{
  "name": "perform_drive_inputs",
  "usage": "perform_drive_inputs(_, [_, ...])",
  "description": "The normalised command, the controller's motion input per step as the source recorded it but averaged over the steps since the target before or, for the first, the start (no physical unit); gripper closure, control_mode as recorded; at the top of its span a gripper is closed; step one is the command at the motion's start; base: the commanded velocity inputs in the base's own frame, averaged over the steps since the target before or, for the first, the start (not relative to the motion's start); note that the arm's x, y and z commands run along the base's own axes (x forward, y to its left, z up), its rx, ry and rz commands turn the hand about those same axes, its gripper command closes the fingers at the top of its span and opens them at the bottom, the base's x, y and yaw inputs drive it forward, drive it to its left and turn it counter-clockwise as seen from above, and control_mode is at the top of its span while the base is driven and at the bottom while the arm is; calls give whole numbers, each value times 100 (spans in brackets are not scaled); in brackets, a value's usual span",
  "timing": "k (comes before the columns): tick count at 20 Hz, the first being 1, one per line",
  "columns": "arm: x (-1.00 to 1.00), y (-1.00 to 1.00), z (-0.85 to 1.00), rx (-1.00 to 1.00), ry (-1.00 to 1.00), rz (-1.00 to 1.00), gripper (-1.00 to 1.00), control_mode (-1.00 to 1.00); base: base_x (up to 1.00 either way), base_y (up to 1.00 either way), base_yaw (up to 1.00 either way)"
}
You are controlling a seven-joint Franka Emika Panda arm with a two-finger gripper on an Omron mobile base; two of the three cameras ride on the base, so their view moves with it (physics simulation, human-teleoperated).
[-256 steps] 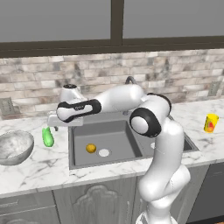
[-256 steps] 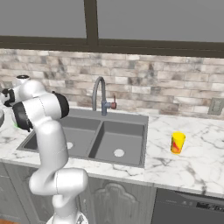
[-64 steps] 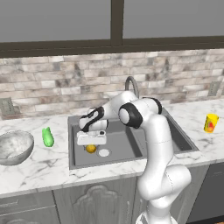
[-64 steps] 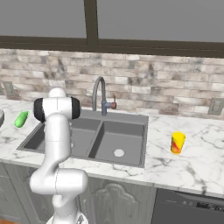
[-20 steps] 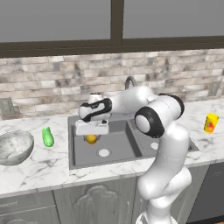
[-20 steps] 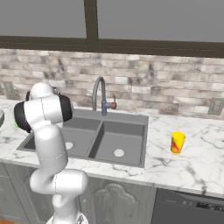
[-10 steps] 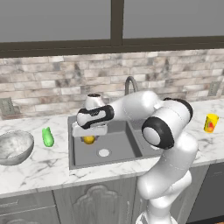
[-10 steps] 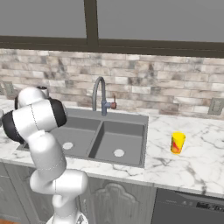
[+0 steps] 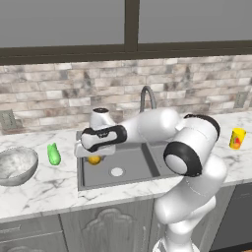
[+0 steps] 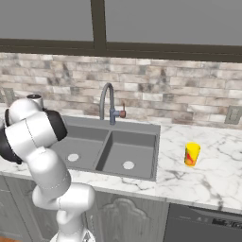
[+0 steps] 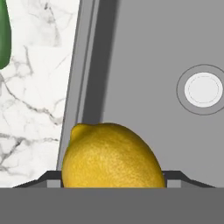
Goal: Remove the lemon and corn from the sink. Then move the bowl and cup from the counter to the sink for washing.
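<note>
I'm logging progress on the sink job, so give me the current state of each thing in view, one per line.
lemon: held in the gripper above the sink's left basin.
gripper: closed on the lemon.
corn: lying on the counter, left of the sink.
bowl: upright on the counter, far left.
cup: upright on the counter, right of the sink.
sink: both basins bare.

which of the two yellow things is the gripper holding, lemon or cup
The lemon, held between the gripper fingers above the left sink basin. The cup stands apart on the counter, far right.
</note>
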Motion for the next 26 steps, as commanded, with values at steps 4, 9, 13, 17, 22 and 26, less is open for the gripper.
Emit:
perform_drive_inputs(4, [-9,32,8,0,-2,0,100,-100,0,0,0])
perform_drive_inputs(9, [-9,35,4,0,-3,0,100,-100,0,0,0])
perform_drive_inputs(13, [-7,36,1,0,-3,0,100,-100,0,0,0])
perform_drive_inputs(17, [-2,36,0,0,-5,0,100,-100,0,0,0])
perform_drive_inputs(22, [0,31,0,0,-3,0,100,-100,0,0,0])
perform_drive_inputs(26, [0,30,0,0,0,0,100,-100,0,0,0])
